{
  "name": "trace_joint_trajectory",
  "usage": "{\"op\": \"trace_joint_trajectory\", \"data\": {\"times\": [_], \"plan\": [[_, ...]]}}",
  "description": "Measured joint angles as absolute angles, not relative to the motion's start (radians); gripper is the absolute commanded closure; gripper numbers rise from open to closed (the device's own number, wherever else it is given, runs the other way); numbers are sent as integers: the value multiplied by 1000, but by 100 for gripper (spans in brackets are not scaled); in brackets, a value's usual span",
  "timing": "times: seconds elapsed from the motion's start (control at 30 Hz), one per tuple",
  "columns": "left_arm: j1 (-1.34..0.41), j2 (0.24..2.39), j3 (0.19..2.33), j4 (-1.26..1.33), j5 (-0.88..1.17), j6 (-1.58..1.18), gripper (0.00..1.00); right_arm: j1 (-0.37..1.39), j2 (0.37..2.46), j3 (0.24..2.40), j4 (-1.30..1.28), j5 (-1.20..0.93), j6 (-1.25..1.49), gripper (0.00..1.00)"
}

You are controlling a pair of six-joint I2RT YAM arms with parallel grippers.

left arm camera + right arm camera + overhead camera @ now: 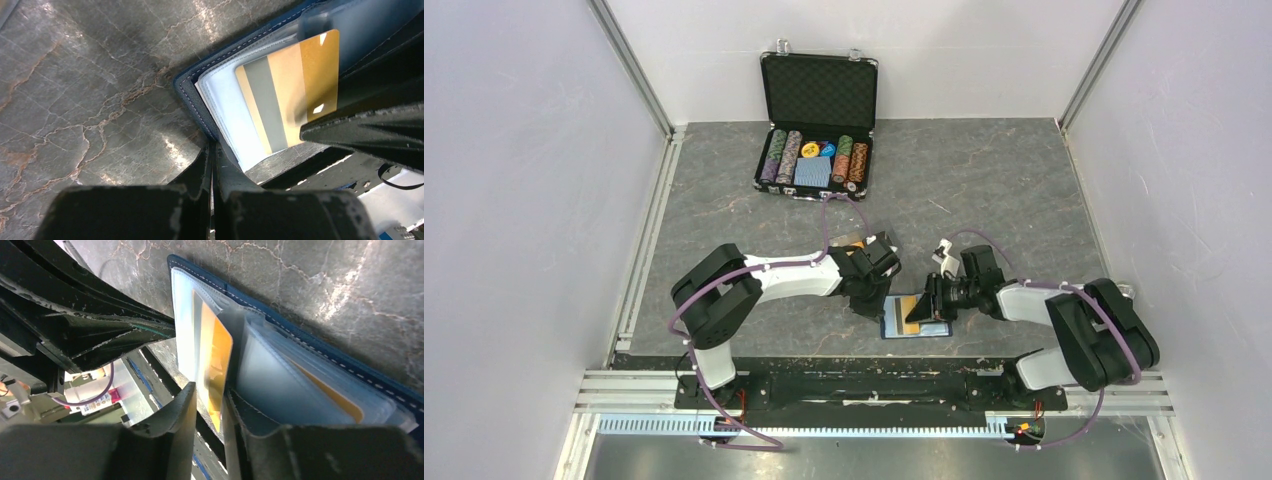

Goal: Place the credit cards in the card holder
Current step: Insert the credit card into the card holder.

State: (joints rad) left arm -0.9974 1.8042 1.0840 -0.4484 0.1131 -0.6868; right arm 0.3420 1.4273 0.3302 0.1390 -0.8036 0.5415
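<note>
The navy card holder (894, 331) lies open on the table near the front edge. A gold-orange credit card (914, 305) with a grey stripe sits partly in its clear pocket. In the left wrist view, my left gripper (215, 150) is shut, its tips against the holder's blue edge (187, 90), beside the gold card (315, 75). In the right wrist view, my right gripper (207, 400) stands slightly open with the gold card's (217, 350) free end between its jaws, close to the right one. Another gold card (330, 392) sits in a far pocket of the holder (280, 322).
An open black chip briefcase (816, 120) with poker chips and a blue deck (812, 170) stands at the back. The table's front edge and metal rail (874, 385) run just below the holder. White walls close in both sides.
</note>
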Motion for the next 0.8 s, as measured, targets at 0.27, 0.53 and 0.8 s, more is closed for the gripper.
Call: {"op": "trace_joint_trajectory", "data": {"times": [0.27, 0.53, 0.8], "plan": [[-1001, 1806, 1085, -433, 113, -687, 98, 365, 1313, 429, -110, -660, 474, 39], [-1001, 1839, 1120, -424, 128, -687, 98, 384, 1290, 490, -249, -568, 410, 40], [-999, 1893, 1169, -402, 192, -688, 98, 385, 1312, 495, -252, -553, 395, 55]]}}
